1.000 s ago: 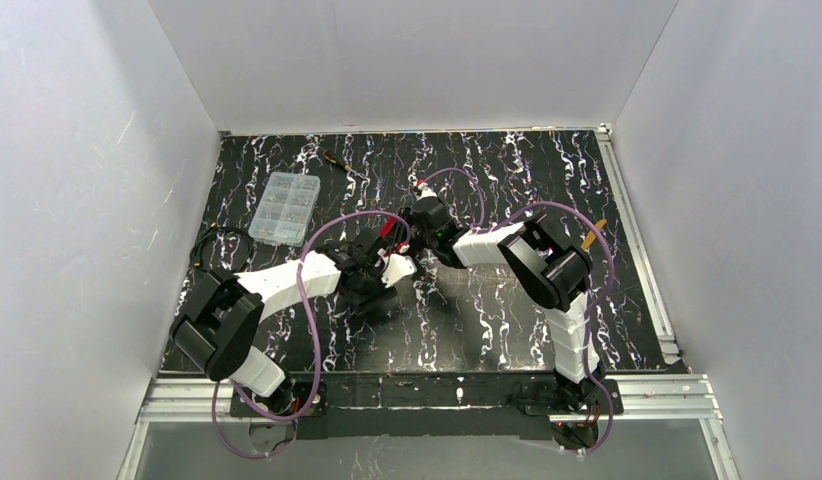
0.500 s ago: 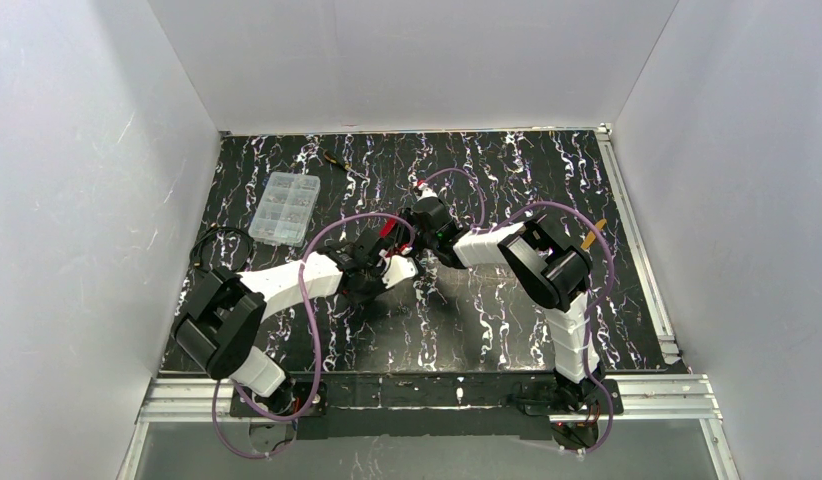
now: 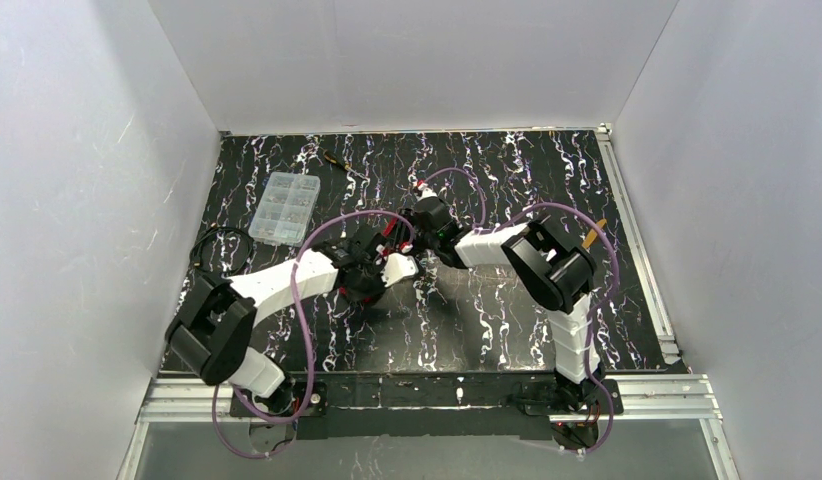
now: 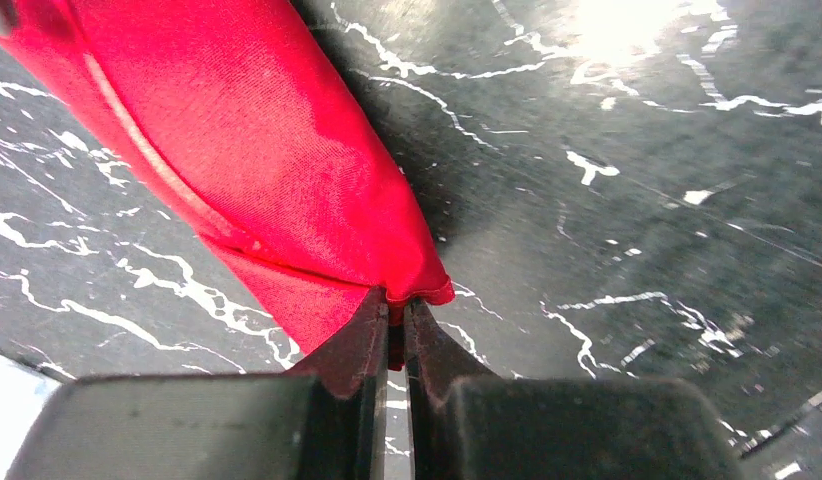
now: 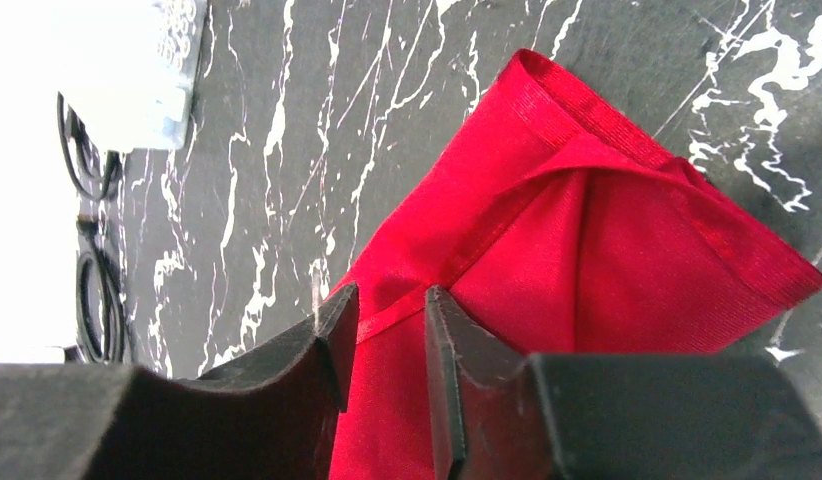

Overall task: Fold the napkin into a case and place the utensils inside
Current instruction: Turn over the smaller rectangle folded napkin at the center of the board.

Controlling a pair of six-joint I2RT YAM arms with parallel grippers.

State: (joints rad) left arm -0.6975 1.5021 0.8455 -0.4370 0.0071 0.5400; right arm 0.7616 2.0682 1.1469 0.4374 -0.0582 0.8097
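Note:
The red napkin [image 4: 257,150] lies bunched on the black marbled table between my two grippers; from above only a sliver of the napkin [image 3: 392,233] shows. My left gripper [image 4: 397,305] is shut on the napkin's near corner, with cloth pinched between its tips. In the right wrist view the napkin [image 5: 607,240] is folded with a hemmed flap. My right gripper [image 5: 391,322] stands over its hem, jaws apart, with cloth showing in the gap. A yellow-gold utensil [image 3: 593,233] lies far right, partly behind the right arm. From above, the left gripper [image 3: 389,262] and right gripper [image 3: 415,222] nearly meet.
A clear plastic compartment box [image 3: 282,207] sits at the back left, and this box [image 5: 137,70] also shows washed out beside a black cable [image 5: 87,260]. A thin black-and-yellow tool [image 3: 337,160] lies near the back wall. White walls enclose the table.
My left gripper has closed on the napkin's corner and shifted slightly left. My right gripper has stayed over the napkin with its jaws slightly wider.

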